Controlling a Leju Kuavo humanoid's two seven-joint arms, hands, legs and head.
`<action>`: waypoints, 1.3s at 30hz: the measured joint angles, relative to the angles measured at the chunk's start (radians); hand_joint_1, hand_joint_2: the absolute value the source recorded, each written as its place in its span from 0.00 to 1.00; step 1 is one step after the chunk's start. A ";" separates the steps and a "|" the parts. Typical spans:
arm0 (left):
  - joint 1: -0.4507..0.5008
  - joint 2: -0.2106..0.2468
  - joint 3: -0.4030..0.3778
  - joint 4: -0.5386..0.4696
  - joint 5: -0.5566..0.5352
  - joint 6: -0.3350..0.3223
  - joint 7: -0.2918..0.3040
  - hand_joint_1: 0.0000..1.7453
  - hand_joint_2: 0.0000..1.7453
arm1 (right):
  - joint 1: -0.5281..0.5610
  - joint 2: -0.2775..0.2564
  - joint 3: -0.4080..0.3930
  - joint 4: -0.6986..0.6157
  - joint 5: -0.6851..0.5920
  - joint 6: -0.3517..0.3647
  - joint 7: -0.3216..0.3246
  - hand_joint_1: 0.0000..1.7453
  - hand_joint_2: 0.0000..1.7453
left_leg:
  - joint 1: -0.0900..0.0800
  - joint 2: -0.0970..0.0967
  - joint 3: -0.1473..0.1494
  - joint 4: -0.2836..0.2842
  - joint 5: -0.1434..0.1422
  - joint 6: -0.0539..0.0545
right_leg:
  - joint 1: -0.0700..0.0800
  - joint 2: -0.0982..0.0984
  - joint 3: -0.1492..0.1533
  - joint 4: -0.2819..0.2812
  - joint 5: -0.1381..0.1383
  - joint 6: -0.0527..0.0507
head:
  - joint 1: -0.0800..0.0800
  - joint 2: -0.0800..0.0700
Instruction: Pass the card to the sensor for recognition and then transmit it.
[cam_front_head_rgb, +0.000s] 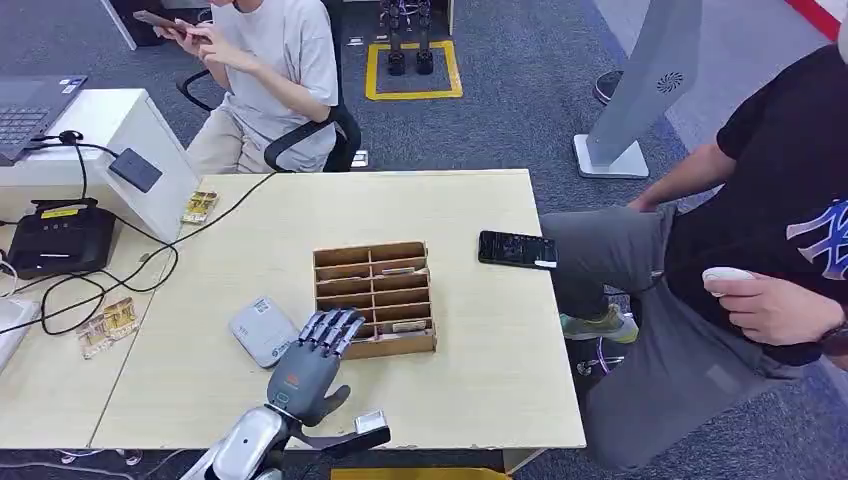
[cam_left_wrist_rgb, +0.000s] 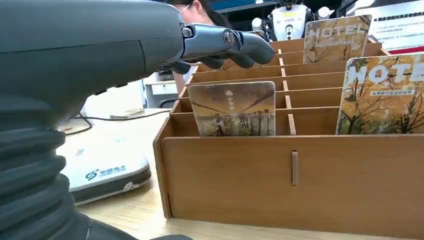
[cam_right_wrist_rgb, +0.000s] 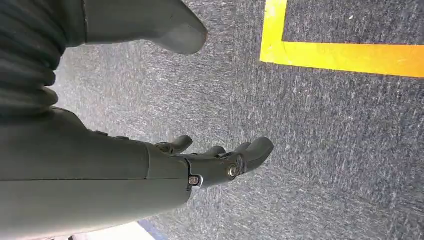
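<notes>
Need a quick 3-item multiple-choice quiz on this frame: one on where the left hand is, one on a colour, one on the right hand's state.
1. The left hand is:
A. at the card rack's near left corner
B. on the phone
C. on the laptop

2. The phone on the table is:
A. white
B. black
C. yellow

3. The right hand:
A. holds a card
B. holds a phone
C. holds nothing, hanging over carpet

Key: 1 A, its fingers reach over the card rack at that corner; 2 B, it lies dark near the right edge; 3 C, only carpet and yellow tape lie behind it.

Matt wooden card rack (cam_front_head_rgb: 376, 298), pale wood-look table (cam_front_head_rgb: 470, 360)
</notes>
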 joint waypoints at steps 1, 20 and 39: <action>0.000 0.000 0.000 0.000 0.000 0.000 0.000 0.88 1.00 | 0.000 0.000 0.000 0.000 0.000 0.000 0.000 0.00 1.00 | 0.000 0.000 0.000 0.000 0.000 0.000 | 0.000 0.000 0.000 0.000 0.000 0.000 | 0.000 0.000; -0.009 -0.011 0.008 0.007 0.040 0.014 -0.023 1.00 1.00 | 0.000 0.000 0.000 0.000 0.006 0.000 -0.006 0.00 1.00 | 0.000 0.000 0.000 0.000 0.000 0.000 | 0.000 0.000 0.001 0.000 0.000 0.000 | 0.000 0.000; -0.006 -0.009 0.024 0.007 0.075 0.015 -0.043 1.00 1.00 | 0.000 0.000 0.000 0.000 0.009 0.001 -0.006 0.00 1.00 | 0.000 0.000 0.000 0.000 0.000 0.000 | 0.000 0.000 0.001 0.000 0.000 0.000 | 0.000 0.000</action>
